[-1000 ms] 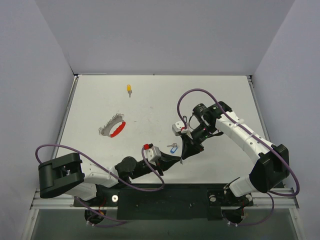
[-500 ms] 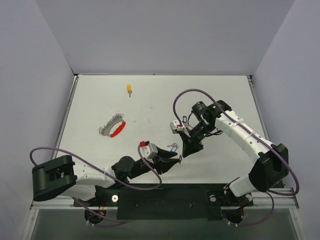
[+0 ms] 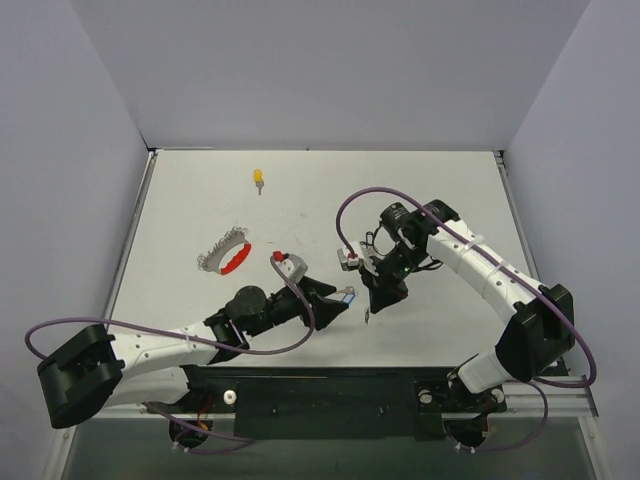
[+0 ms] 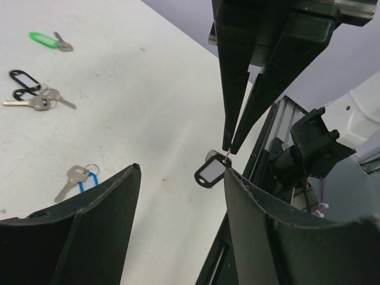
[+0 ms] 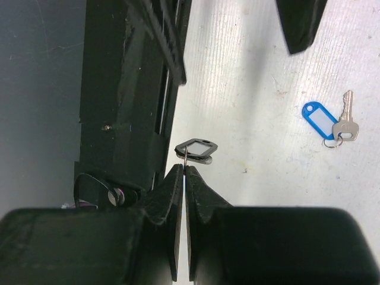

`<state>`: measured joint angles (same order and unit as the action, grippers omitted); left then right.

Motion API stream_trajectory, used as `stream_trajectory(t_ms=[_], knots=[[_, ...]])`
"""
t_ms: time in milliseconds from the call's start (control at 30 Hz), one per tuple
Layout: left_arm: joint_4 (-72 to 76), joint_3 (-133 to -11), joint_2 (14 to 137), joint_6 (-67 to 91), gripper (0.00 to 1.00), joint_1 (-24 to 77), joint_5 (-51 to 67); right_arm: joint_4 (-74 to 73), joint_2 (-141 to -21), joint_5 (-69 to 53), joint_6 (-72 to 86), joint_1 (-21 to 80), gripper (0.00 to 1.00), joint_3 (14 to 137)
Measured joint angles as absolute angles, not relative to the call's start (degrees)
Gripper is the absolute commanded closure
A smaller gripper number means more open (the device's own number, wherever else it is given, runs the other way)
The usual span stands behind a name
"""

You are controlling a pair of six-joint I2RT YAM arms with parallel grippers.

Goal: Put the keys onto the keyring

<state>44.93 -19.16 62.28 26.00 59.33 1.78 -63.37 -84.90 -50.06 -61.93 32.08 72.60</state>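
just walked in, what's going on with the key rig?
The right gripper is shut, pinching the small ring of a black-tagged key, which hangs at its fingertips. The left gripper is open right next to it and holds nothing. A blue-tagged key lies on the table just outside the left gripper's fingers. The keyring lies apart, off to the left, with neither gripper at it.

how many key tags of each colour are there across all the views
yellow tag: 1
green tag: 1
blue tag: 1
black tags: 3 (two lying together, plus the hanging black tag held by the right gripper)
total: 6
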Motion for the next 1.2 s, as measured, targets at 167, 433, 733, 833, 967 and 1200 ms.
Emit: stream_trajectory(t_ms=[167, 433, 733, 833, 967, 1200], knots=[[45.08, -22.48, 68.42, 27.99, 0.32, 59.02, 7.60, -63.40, -85.03, -49.84, -61.69, 32.29, 1.00, 72.66], [52.97, -22.61, 76.25, 28.95, 0.46, 59.02, 14.26, -63.66, -85.30, -49.95, -61.78, 32.29, 1.00, 72.90], [57.30, -23.68, 79.53, 29.15, 0.51, 58.81, 16.36, -64.23, -86.30, -50.37, -62.39, 32.29, 1.00, 73.47], [57.67, -24.53, 79.85, 29.12, 0.53, 58.76, 16.64, -64.38, -86.39, -50.39, -62.59, 32.29, 1.00, 73.52], [57.71, -25.65, 80.64, 28.97, 0.60, 58.76, 17.50, -64.53, -86.63, -50.39, -62.70, 32.29, 1.00, 73.52], [57.52, -27.27, 82.52, 28.36, 0.69, 58.76, 19.42, -64.79, -86.89, -50.41, -63.05, 32.29, 1.00, 73.52]])
